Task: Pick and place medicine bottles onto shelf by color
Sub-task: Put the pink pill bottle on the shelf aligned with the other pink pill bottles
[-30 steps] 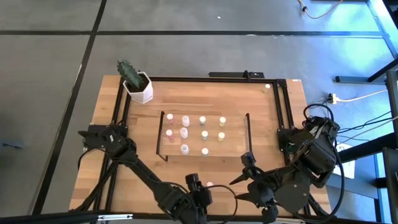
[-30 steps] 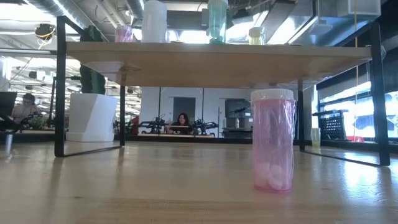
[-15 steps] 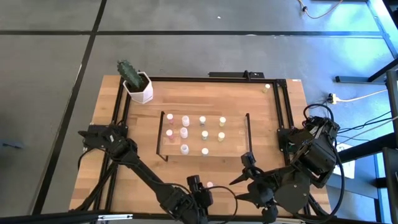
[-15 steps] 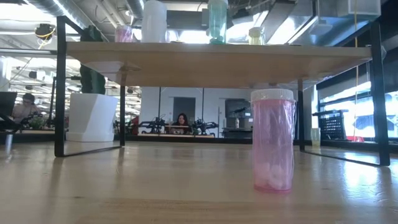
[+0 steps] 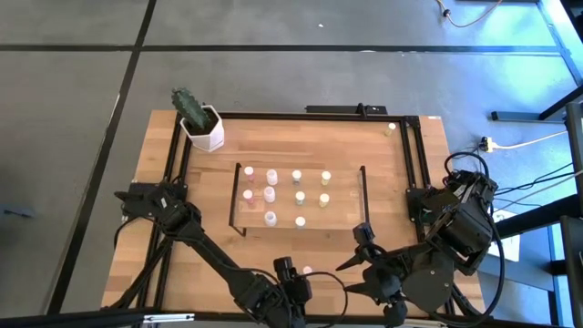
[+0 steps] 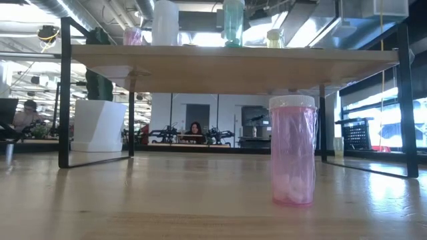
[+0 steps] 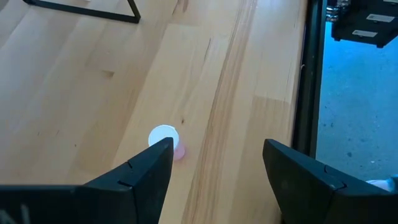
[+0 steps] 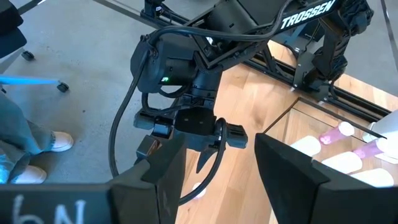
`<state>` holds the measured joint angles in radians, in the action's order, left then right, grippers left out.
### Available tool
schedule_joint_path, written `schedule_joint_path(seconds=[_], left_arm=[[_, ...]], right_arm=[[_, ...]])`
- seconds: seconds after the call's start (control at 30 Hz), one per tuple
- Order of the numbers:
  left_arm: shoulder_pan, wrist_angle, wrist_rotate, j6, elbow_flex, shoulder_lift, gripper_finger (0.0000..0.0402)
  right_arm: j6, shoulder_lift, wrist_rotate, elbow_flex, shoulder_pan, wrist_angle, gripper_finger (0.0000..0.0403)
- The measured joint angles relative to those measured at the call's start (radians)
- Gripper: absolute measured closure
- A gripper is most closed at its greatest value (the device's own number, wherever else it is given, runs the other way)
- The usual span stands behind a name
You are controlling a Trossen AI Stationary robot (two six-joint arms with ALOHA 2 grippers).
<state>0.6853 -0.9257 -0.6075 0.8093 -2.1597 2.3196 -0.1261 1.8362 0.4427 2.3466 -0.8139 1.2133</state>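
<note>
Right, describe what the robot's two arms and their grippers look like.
Both arms are dark, jointed, with black cables looping along them. The left arm carries white TROSSEN lettering and a small green light near its wrist. The left gripper and right gripper each have two broad, flat, angular black fingers.

A: Where's the shelf (image 5: 301, 202)?
B: Mid-table (image 5: 401, 182). Ten bottles (image 5: 297, 176) stand on it, in four columns running front to back.

A: Anything off the shelf?
B: One bottle (image 5: 308, 271) stands on the table in front of it, near the front edge. Another (image 5: 392, 128) sits at the far right corner. The cactus pot (image 5: 204, 128) is at the far left corner.

A: And the arms?
B: Left gripper (image 5: 290, 273) hangs just left of the front bottle, above it. Right gripper (image 5: 357, 248) is to that bottle's right, before the shelf's right end.
</note>
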Motion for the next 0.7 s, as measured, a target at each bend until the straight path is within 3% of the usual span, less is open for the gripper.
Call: schedule_joint_path(seconds=[0.7], left_arm=[[-0.006,-0.064,-0.008,-0.087,0.0,-0.002,0.0159]], right_arm=[[0.0,0.0,0.0,0.0,0.0,0.0,0.0211]])
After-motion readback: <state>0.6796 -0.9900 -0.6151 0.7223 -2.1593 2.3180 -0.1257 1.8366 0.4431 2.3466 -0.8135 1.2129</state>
